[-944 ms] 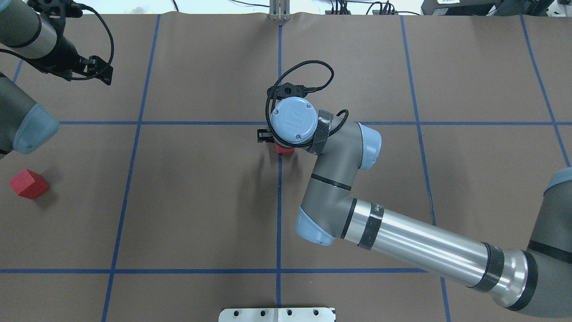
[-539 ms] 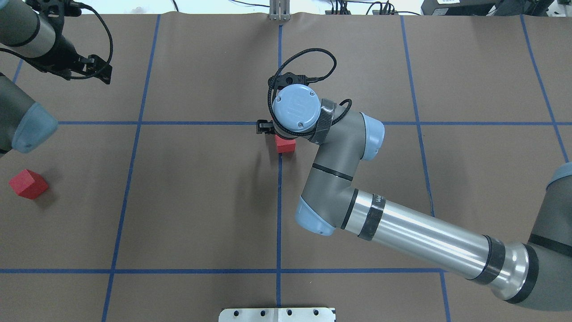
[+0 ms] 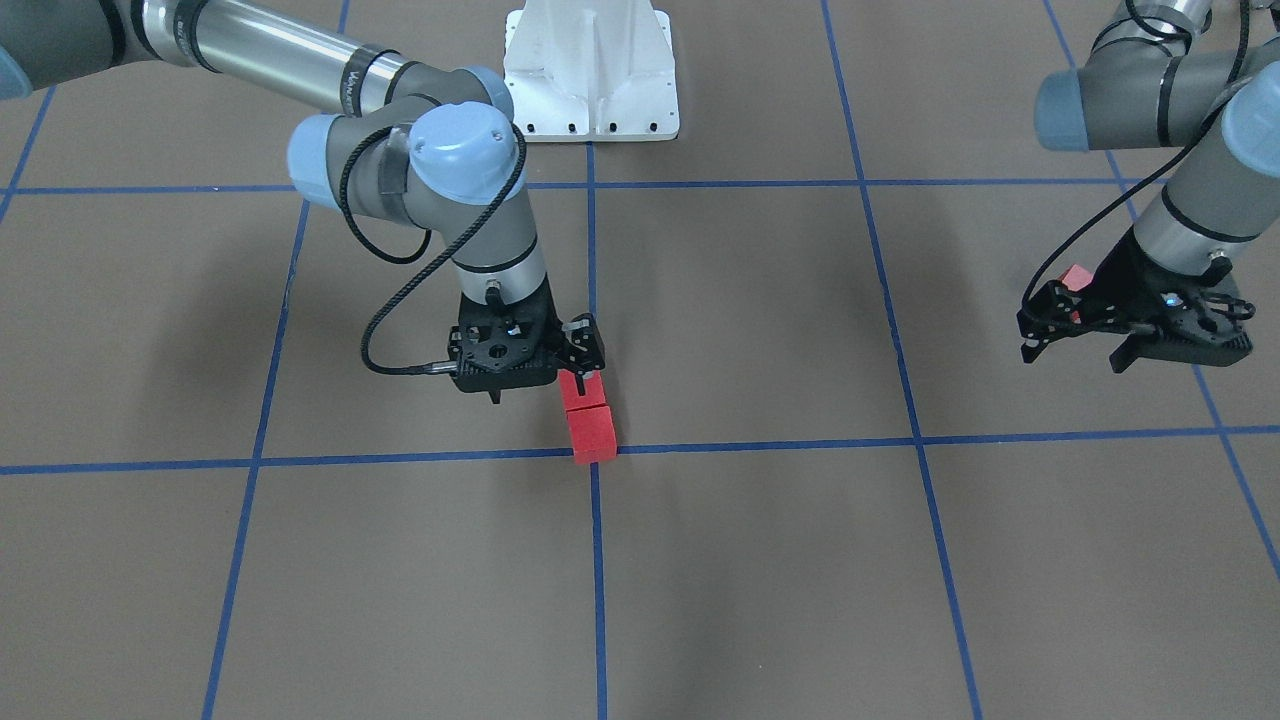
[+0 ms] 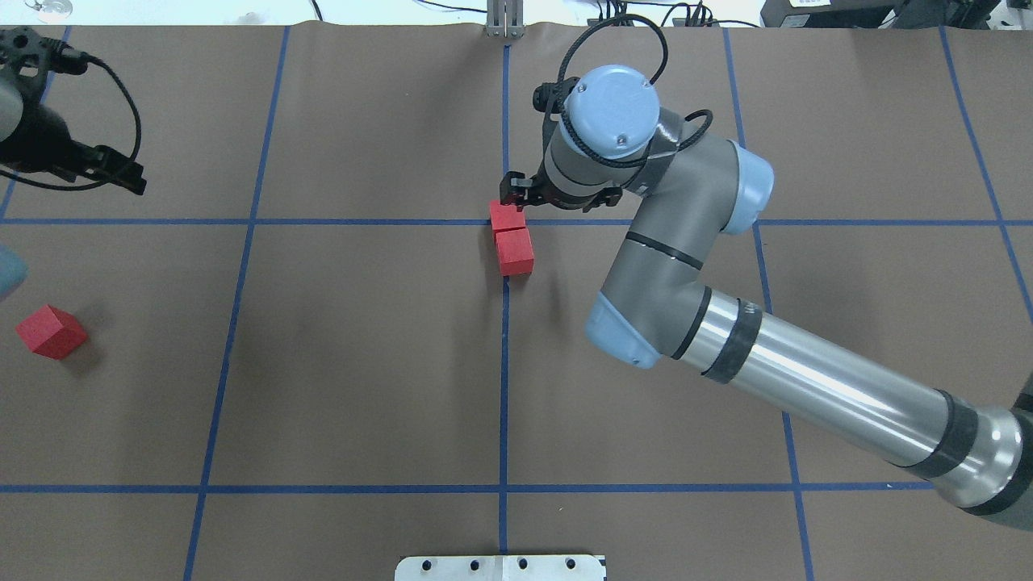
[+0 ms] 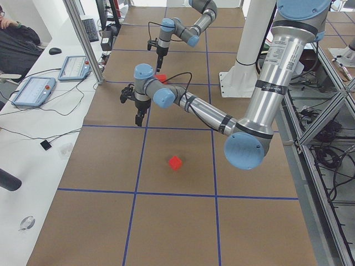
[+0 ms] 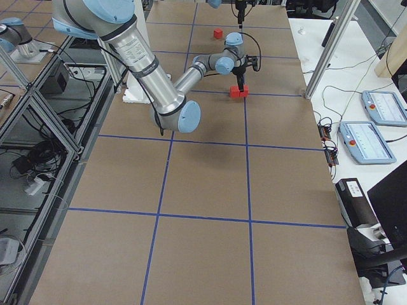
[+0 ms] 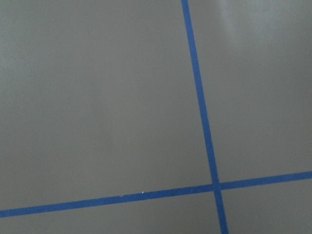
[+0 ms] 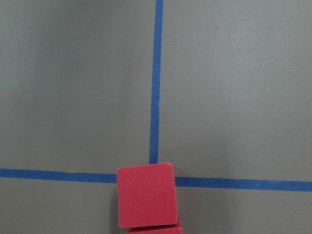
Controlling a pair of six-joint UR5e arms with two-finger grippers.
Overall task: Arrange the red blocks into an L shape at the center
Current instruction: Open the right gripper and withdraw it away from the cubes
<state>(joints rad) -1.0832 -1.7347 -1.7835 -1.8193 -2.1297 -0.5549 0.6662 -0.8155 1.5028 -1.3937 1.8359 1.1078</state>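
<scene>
Two red blocks sit touching in a short line at the center crossing [image 4: 505,223]: one [image 4: 507,215] on the crossing, the other [image 4: 514,251] just nearer me. They also show in the front view, the block farther from me [image 3: 590,430] and the nearer one [image 3: 575,388]. In the right wrist view the nearer block lies at the bottom edge. My right gripper [image 4: 516,190] [image 3: 581,352] hovers just above them, open and empty. The third red block [image 4: 51,331] lies far left. My left gripper [image 3: 1080,345] is open and empty, high above the table's left side.
Blue tape lines grid the brown surface. The white robot base [image 3: 590,70] stands at my edge of the table. The left wrist view shows only bare surface and another line crossing [image 7: 216,185]. Tablets and cables lie beyond the far edge [image 6: 369,127].
My right gripper has moved off the blocks toward the far side, uncovering the second block beside the first. My left arm has drawn back to the left.
</scene>
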